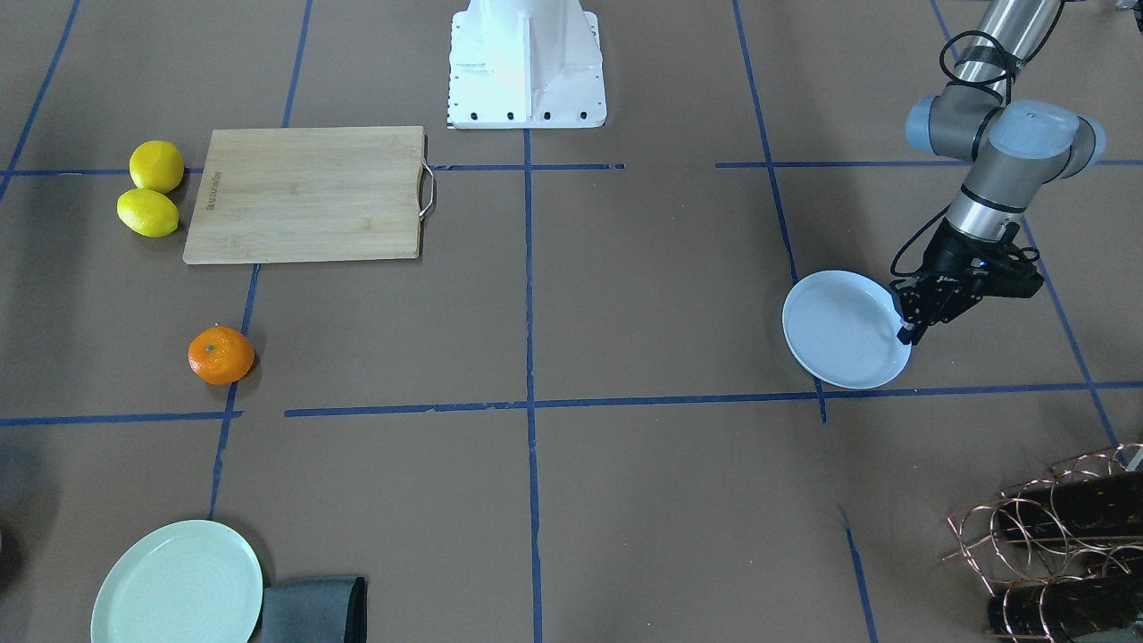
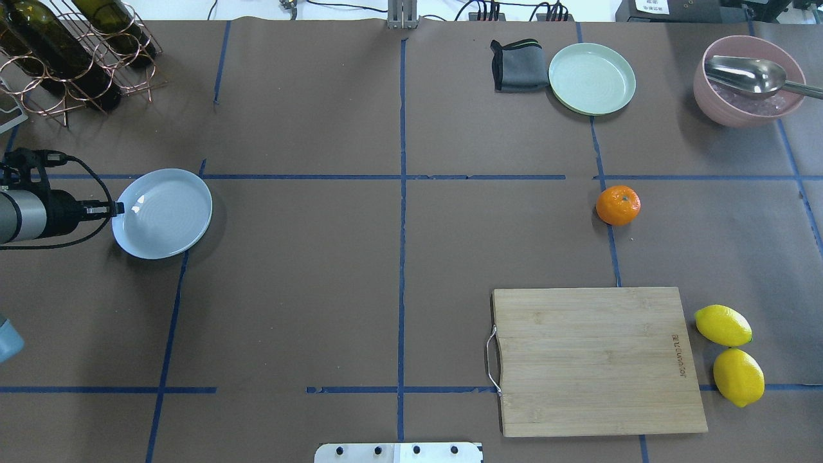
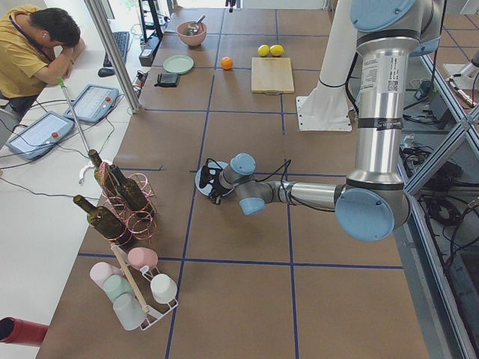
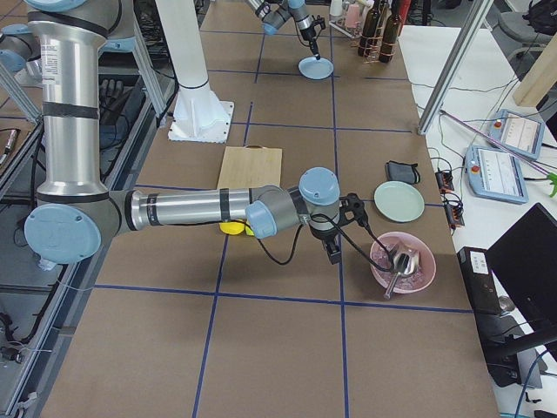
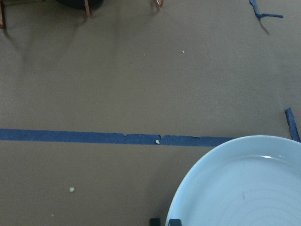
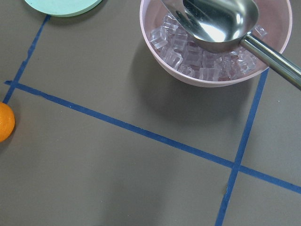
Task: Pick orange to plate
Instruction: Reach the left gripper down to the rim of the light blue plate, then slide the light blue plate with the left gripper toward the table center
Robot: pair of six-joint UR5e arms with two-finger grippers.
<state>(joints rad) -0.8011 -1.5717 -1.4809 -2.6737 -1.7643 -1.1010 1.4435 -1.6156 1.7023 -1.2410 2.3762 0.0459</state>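
The orange (image 2: 618, 205) rests on the brown table, on a blue tape line far over on my right side; it also sits alone in the front view, orange (image 1: 221, 354). The white-bluish plate (image 2: 164, 212) is on my left side. My left gripper (image 2: 119, 208) is closing on the plate's near rim; the left wrist view shows the two fingertips (image 5: 174, 222) straddling the plate (image 5: 244, 188) edge. My right gripper (image 4: 332, 252) hangs above the table between the orange (image 6: 3, 123) and a pink bowl; it is open.
A wooden cutting board (image 2: 595, 360) with two lemons (image 2: 723, 325) beside it lies near the robot on the right. Further out are a mint-green plate (image 2: 591, 78), a grey cloth (image 2: 517, 64) and a pink bowl (image 2: 746, 80) holding ice and a metal scoop. A bottle rack (image 2: 71, 51) stands far left.
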